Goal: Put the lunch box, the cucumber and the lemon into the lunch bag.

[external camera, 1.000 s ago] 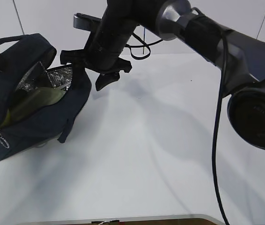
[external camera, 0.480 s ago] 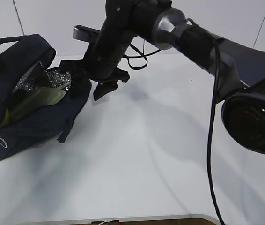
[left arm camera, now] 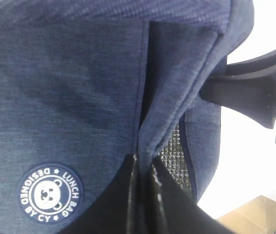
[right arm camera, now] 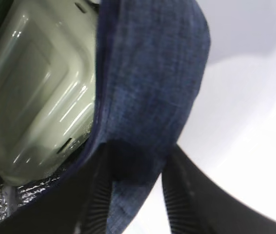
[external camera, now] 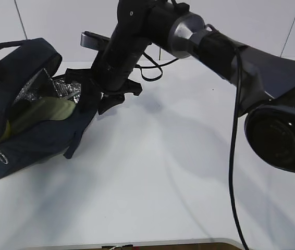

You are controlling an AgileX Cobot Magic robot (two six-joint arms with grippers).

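Navy denim-like lunch bag, crinkled silver lining; pale sage lunch box lid; possibly yellow beside it.

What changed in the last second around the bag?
The right tool lowered a little onto the lunch bag's open rim, its fingers now straddling the fabric edge. The left tool stayed clamped on the bag; the lunch box stayed inside.

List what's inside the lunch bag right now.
Inside the lunch bag: the lunch box, green lid showing, against foil lining. A yellow sliver might be the lemon. Cucumber not identifiable; fabric hides the rest.
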